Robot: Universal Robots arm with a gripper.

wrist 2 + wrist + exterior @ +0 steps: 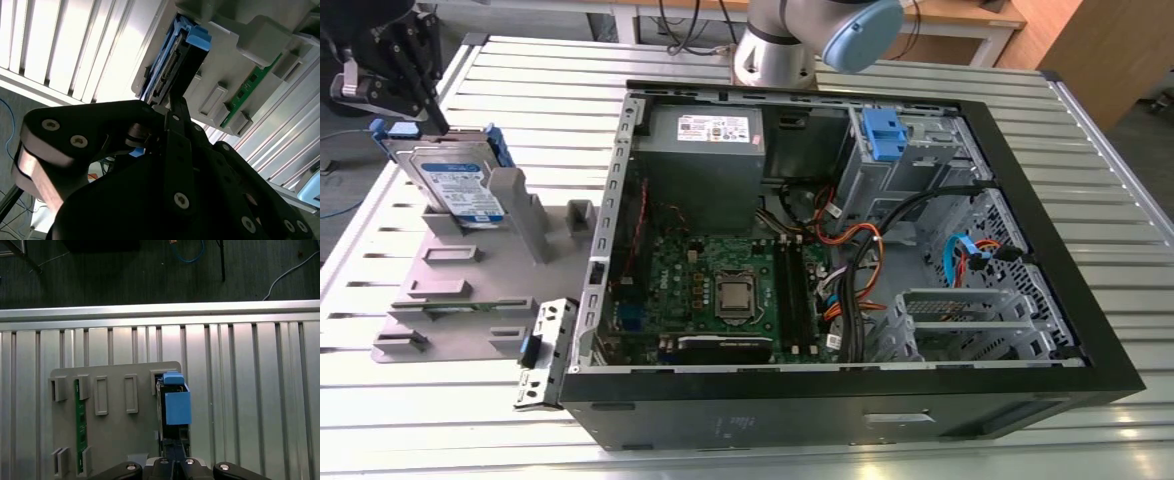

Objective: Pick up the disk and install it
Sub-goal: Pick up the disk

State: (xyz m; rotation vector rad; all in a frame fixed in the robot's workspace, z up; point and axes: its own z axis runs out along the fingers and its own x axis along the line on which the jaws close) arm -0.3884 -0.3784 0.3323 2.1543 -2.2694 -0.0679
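The disk (pixel 458 186) stands on edge in a slot of the grey holder plate (pixel 454 295) at the exterior view's left, outside the computer case. It is silver with a white-and-blue label and a blue rail frame. My gripper (pixel 442 126) hangs just above its upper edge, fingers pressed together with nothing between them. In the second wrist view the black fingertips (pixel 174 102) end right at the connector end of the disk (pixel 172 62). In the first wrist view the blue rail of the disk (pixel 176 407) lies straight ahead of the gripper (pixel 173 445).
The open computer case (pixel 1047 215) lies on the slatted metal table, with a grey power supply (pixel 700 140), a drive cage with a blue clip (pixel 887 135), loose cables and a metal bay (pixel 961 320). A green memory stick (pixel 78 425) sits in the holder plate.
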